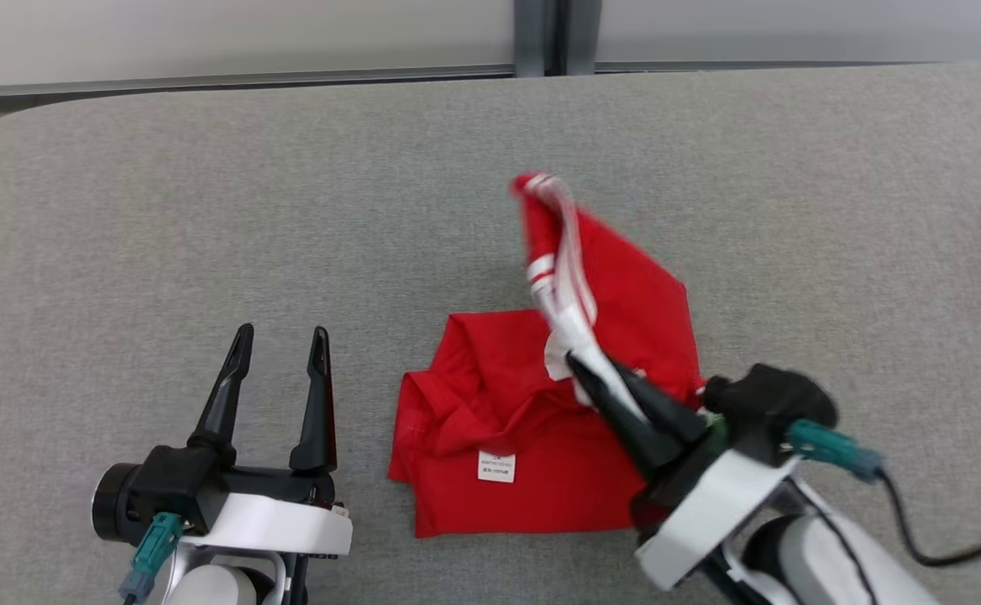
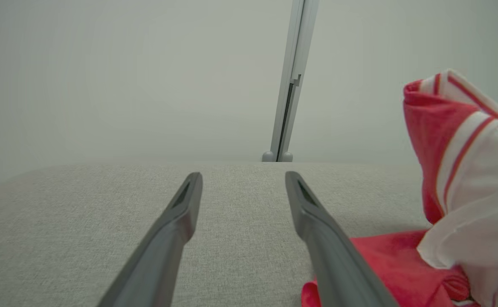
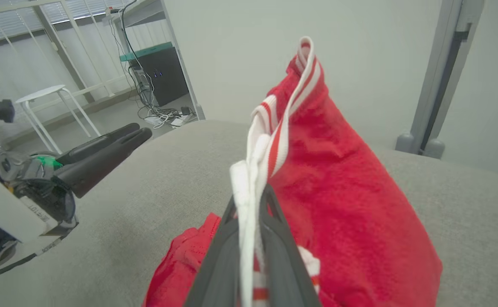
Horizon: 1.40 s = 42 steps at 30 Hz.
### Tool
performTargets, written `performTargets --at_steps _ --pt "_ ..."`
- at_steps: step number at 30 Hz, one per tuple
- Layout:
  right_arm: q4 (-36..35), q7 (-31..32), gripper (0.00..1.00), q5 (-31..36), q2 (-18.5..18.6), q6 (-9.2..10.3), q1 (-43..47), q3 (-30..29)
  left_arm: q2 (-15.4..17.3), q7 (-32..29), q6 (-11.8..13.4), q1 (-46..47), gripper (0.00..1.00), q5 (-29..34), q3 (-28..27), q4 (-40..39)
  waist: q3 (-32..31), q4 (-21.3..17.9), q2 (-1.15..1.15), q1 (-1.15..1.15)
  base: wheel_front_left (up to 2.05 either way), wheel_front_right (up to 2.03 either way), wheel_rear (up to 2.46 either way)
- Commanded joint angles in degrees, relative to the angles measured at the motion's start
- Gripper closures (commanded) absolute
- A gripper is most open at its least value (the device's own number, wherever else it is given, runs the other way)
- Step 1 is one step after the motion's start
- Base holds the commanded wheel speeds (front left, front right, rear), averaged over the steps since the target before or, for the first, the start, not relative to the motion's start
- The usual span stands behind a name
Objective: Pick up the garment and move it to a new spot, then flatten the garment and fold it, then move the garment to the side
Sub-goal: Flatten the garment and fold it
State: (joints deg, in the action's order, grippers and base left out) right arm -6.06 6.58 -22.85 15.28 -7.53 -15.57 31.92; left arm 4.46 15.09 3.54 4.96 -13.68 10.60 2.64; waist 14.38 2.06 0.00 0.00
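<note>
Head view, garment (image 1: 532,420): one red piece with white striped trim, lying crumpled on the grey tabletop (image 1: 205,210) right of centre, with one edge pulled up off it.
Head view, right gripper (image 1: 576,363): fingers pressed together, pinching the white trim.
Head view, left gripper (image 1: 282,336): fingers spread and holding nothing, raised above the table, off to the left of the garment.
Head view, care label (image 1: 496,466): one small white tag, facing up.
Left wrist view, left gripper (image 2: 243,175): two fingers apart over bare tabletop (image 2: 61,213); the garment (image 2: 441,140) rises at the right.
Right wrist view, right gripper (image 3: 249,202): the trim is clamped between its two fingers, and the garment (image 3: 338,204) hangs in a peak beyond them.
Right wrist view, left gripper (image 3: 138,133): seen from the side, off to the left.
Handling: probably light, limp and sagging. It is not fragile, though thin cloth may slip.
Where to hold: likely the ribbed trim or a hem corner, taken as a single layer.
Count: one garment, two grippers, four fingers.
</note>
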Motion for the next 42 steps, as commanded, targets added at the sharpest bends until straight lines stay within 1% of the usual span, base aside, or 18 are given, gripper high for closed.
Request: performTargets --at_steps 1,5,7,8,10,12,13,14,15,20,22,24,28,32,37,42 --pt "1.4 0.4 1.00 -0.8 -0.5 0.08 -0.7 1.0 0.0 0.1 -0.2 0.5 0.00 0.2 0.0 0.0 -0.3 0.8 0.00 0.00 0.00 0.00 0.00" --pt "8.0 0.1 1.00 -3.0 -4.3 0.05 -1.5 4.0 -0.4 0.1 -0.3 0.5 0.00 0.2 0.1 -0.1 -0.2 2.0 0.00 0.00 0.00 0.00 0.00" --pt "11.0 -0.5 1.00 -4.3 -6.8 0.05 -2.2 4.9 -0.5 0.1 -0.3 0.4 0.00 0.2 -0.1 -0.3 0.0 2.3 0.00 0.00 0.00 0.00 0.00" --pt "12.6 -0.3 1.00 -4.1 -7.3 0.05 -2.6 5.6 -0.6 0.1 -0.3 0.4 0.00 0.3 -0.1 -0.3 0.1 2.4 0.00 0.00 0.00 0.00 0.00" --pt "16.9 -1.7 1.00 -5.2 -9.4 0.04 -3.9 6.7 -0.7 0.1 -0.4 0.5 0.00 0.4 -0.1 -0.3 0.4 2.7 0.00 0.00 0.00 0.00 0.00" --pt "19.5 -3.2 1.00 -6.2 -10.6 0.05 -4.7 6.8 -0.8 0.1 -0.4 0.7 0.00 0.6 -0.1 -0.3 0.7 2.7 0.00 0.00 0.00 0.00 0.00" --pt "21.0 -3.7 0.79 -5.8 -10.8 0.05 -5.2 7.1 -0.8 0.1 -0.4 0.8 0.00 0.6 -0.1 -0.2 0.8 2.8 0.00 0.00 0.00 0.00 0.00" --pt "22.2 -4.3 0.34 -6.2 -11.2 0.05 -5.5 7.4 -0.9 0.1 -0.5 0.9 0.00 0.7 0.1 -0.2 0.9 2.8 0.00 0.00 0.00 0.00 0.00" --pt "22.9 -5.3 0.00 -6.2 -11.5 0.05 -6.2 7.7 -0.9 0.1 -0.6 0.9 0.00 0.7 0.1 -0.1 1.0 2.8 0.00 0.00 0.00 0.00 0.00" --pt "22.7 -11.4 0.00 -8.8 -11.9 0.05 -8.3 9.4 -1.0 0.1 -0.7 0.8 0.00 0.9 -0.1 -0.1 1.2 2.3 0.00 0.00 0.00 0.00 0.00" --pt "21.8 -13.9 0.00 -9.4 -11.9 0.05 -9.1 8.8 -1.1 0.1 -0.8 0.7 0.00 1.1 -0.2 -0.1 1.2 2.0 0.00 0.00 0.00 0.00 0.00" --pt "20.8 -16.5 0.00 -9.0 -11.1 0.05 -9.6 7.1 -1.1 0.1 -0.9 0.6 0.00 1.2 -0.3 -0.2 1.2 1.7 0.00 0.00 0.00 0.00 0.00" --pt "17.8 -19.3 0.00 -7.0 -8.7 0.05 -9.0 0.7 -0.6 0.1 -0.9 0.9 0.00 2.3 -0.7 -0.3 1.1 0.9 0.00 0.00 0.00 0.00 0.00" --pt "15.0 -20.1 0.00 -3.5 -5.8 0.05 -5.9 -7.9 -0.1 0.1 -0.7 1.0 0.00 3.1 -1.1 -0.6 0.9 0.1 0.00 0.00 0.00 0.00 0.00" --pt "12.5 -18.6 0.00 1.7 -2.8 0.05 0.0 -18.3 1.0 0.1 -0.4 0.4 0.00 4.1 -1.6 -0.7 0.1 -0.8 0.00 0.00 0.00 0.00 0.00" --pt "9.8 -16.6 0.00 5.9 -1.7 0.05 7.3 -26.5 2.2 0.1 -0.2 -0.9 0.00 4.6 -2.1 -0.5 -0.9 -1.9 0.00 0.00 0.00 0.00 0.00"
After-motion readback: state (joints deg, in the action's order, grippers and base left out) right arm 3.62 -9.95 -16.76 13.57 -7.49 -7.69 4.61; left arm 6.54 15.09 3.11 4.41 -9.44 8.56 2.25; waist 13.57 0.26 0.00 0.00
